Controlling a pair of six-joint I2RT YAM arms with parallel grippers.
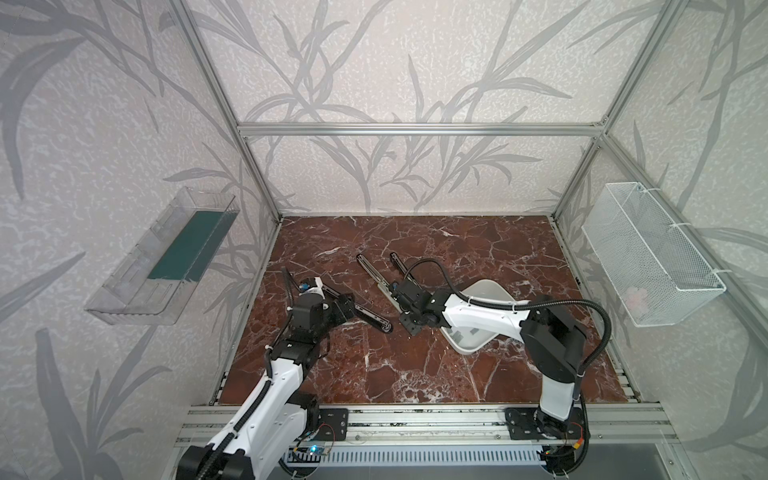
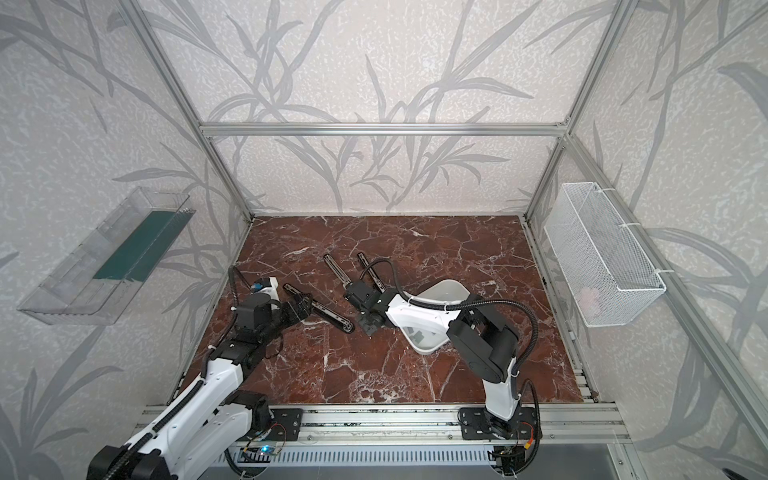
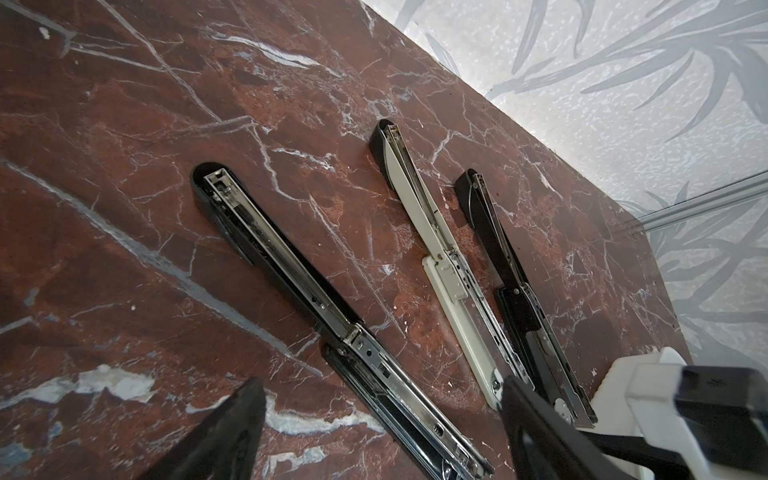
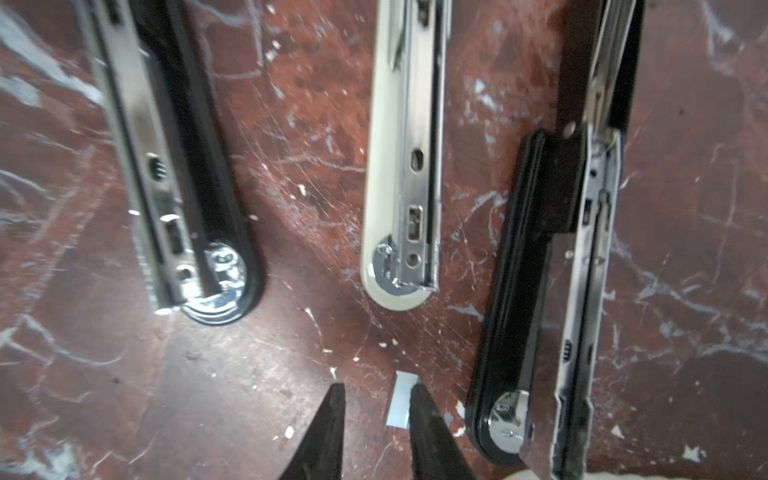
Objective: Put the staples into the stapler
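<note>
My right claw (image 4: 377,388) slightly parted, clamping nothing; staple strip (image 4: 400,395) below my fingers (image 4: 328,424), touching neither; just beside nearest black stapler (image 4: 507,291), by its rounded end; long axis roughly parallel to it; probably a short sideways shift.

White mesh basket (image 1: 636,257) and clear bin (image 1: 124,286) hang either side of the marble tabletop (image 1: 415,374).
</note>
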